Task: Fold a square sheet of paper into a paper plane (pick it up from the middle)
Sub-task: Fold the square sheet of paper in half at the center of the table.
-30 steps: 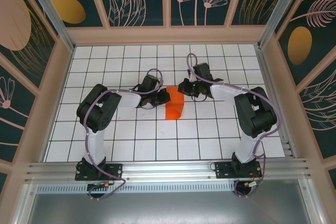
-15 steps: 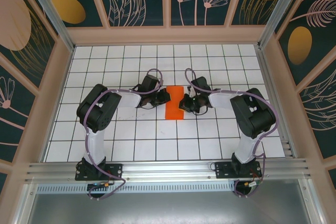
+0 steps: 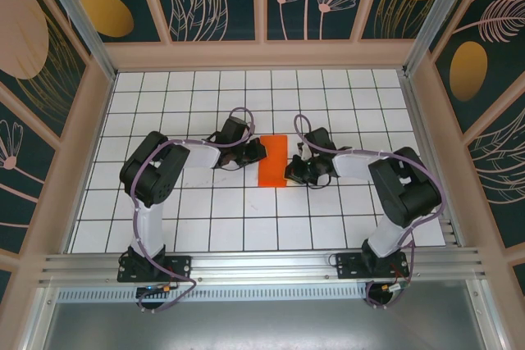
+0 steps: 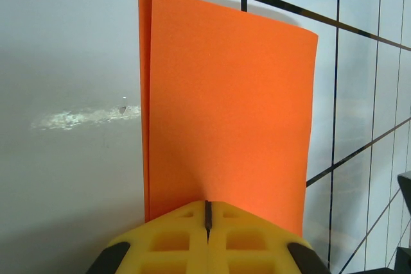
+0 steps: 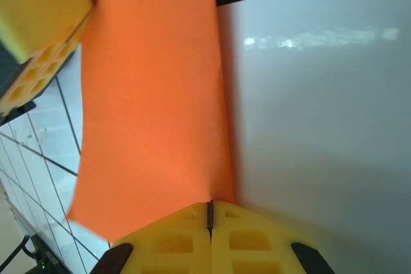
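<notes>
White grid-tiled desk [image 3: 205,219]: open tiles around centre. Thin matte bright orange square sheet of paper [image 3: 273,161]: doubled into a narrow rectangle, flat at desk centre, lower layer peeking along one long edge. Left pincer [image 3: 259,153] at left edge, right pincer [image 3: 289,174] at lower right edge. Both yellow-tipped, pressed together, tips on paper; arms reaching low, inward.

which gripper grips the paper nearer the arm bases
The right gripper: it pinches the orange paper by its near-side corner, while the left gripper holds mid-edge.
</notes>
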### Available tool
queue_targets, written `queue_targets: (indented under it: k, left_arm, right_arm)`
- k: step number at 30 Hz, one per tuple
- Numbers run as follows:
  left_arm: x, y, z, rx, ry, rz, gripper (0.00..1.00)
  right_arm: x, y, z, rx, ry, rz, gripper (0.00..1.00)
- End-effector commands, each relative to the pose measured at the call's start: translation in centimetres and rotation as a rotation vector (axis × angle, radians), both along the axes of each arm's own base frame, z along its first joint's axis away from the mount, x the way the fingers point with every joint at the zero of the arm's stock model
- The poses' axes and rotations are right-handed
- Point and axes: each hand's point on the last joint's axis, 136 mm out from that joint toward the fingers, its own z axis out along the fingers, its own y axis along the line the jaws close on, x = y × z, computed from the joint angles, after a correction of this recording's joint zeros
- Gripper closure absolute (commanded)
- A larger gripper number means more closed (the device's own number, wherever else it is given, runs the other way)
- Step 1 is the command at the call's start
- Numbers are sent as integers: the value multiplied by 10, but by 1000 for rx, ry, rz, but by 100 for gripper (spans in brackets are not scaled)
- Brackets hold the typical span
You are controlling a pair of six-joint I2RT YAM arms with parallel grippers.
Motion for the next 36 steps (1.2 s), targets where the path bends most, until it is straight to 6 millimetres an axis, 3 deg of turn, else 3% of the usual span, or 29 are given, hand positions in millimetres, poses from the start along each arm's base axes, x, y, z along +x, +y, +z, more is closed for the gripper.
queue_targets:
  k: [1,5,10,17,24,27,32,36]
  left_arm:
    - [-60,72,-109,350,271,77,100]
    - [-59,72,-107,347,268,79,100]
    - [-59,72,-107,346,268,81,100]
    - [-60,75,-110,362,277,85,100]
    - [-61,74,-112,361,285,84,100]
    - [-61,74,-111,358,282,83,100]
    - [-60,72,-109,352,277,78,100]
    - [-59,71,-108,350,274,77,100]
  right_arm:
    - [12,16,26,63,-51,49,97]
    - [24,29,20,62,-48,81,97]
    - [18,35,0,58,-4,108,97]
    - [-20,17,-22,21,56,154,98]
    - [-59,-10,-28,-11,95,170,98]
    - [-50,-12,-15,5,62,154,98]
    - [-4,4,25,58,-78,115,98]
    - [26,19,35,95,-126,79,98]
